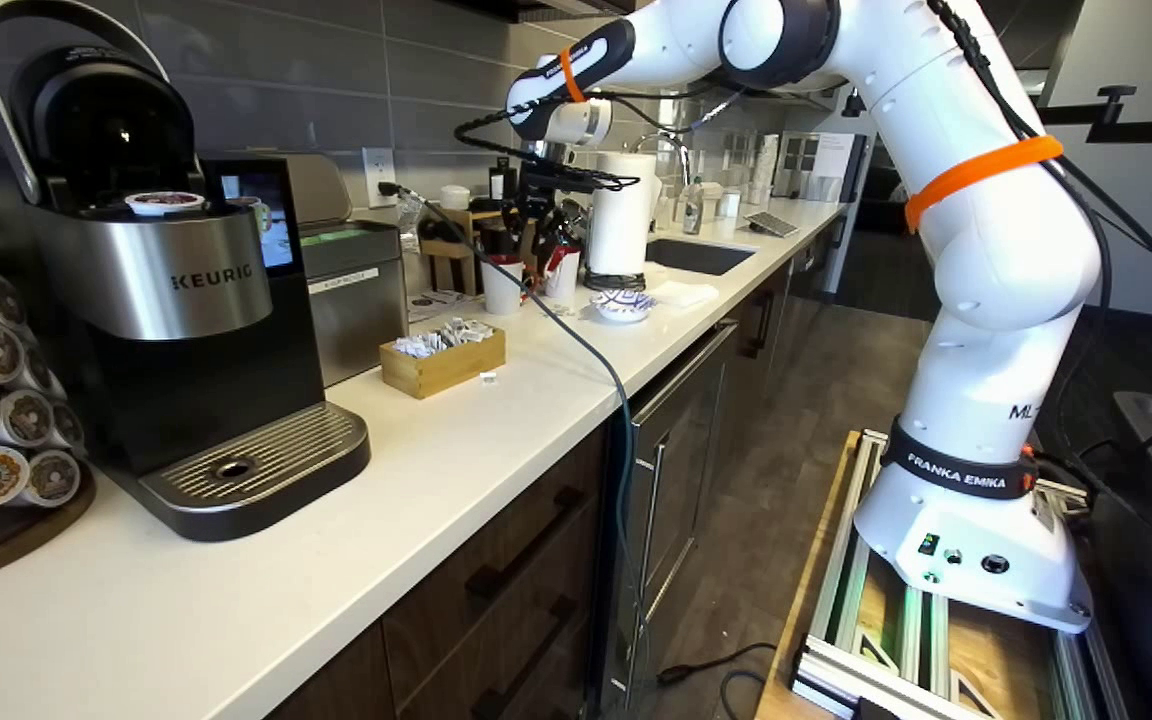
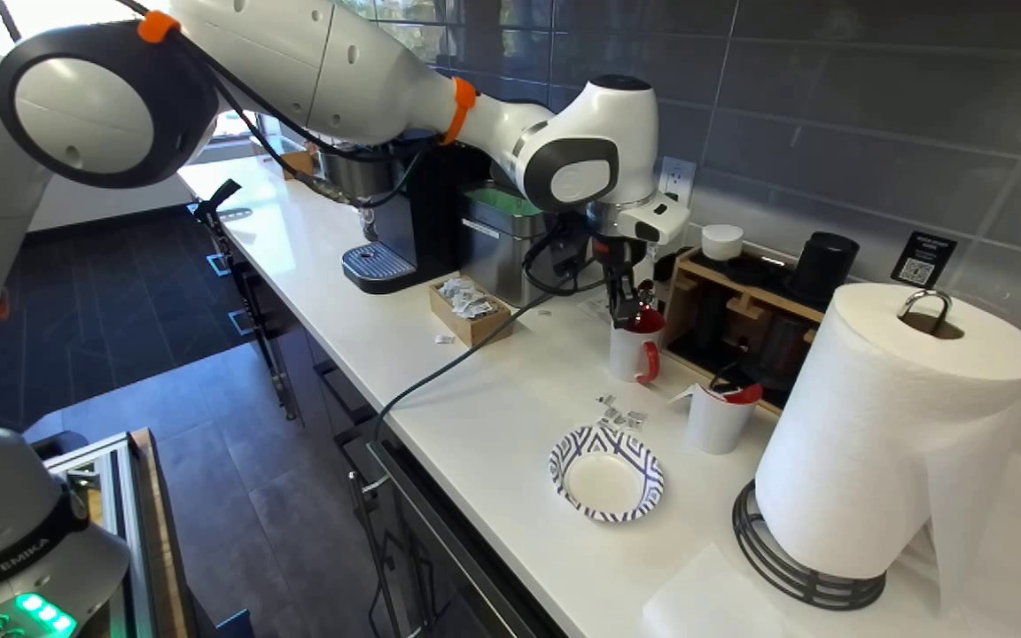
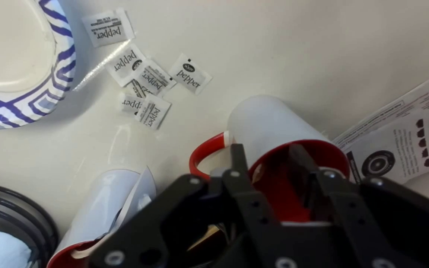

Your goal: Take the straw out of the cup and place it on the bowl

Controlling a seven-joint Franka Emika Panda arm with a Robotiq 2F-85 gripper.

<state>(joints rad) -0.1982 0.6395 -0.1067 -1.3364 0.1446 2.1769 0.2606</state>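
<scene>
A white cup (image 3: 263,123) with red inside and a red handle stands on the counter. It also shows in both exterior views (image 1: 503,287) (image 2: 633,353). My gripper (image 3: 268,153) is open at the cup's mouth, fingers pointing down (image 1: 528,232) (image 2: 626,310). In the wrist view the left finger overlaps the rim near the handle and the right finger overlaps the opening. Nothing shows clearly held. A pale sliver shows inside the cup; I cannot tell whether it is the straw. The blue-and-white patterned bowl (image 3: 56,74) stands apart from the cup (image 2: 564,454) (image 1: 623,308).
A second white-and-red cup (image 2: 713,424) holding items stands near the paper towel roll (image 2: 883,443). Pepper packets (image 3: 190,74) lie between bowl and cup. A wooden organizer (image 2: 683,292) stands behind. A wooden box (image 1: 451,365) of packets, a Keurig machine (image 1: 176,280) and a cable (image 2: 440,368) are nearby.
</scene>
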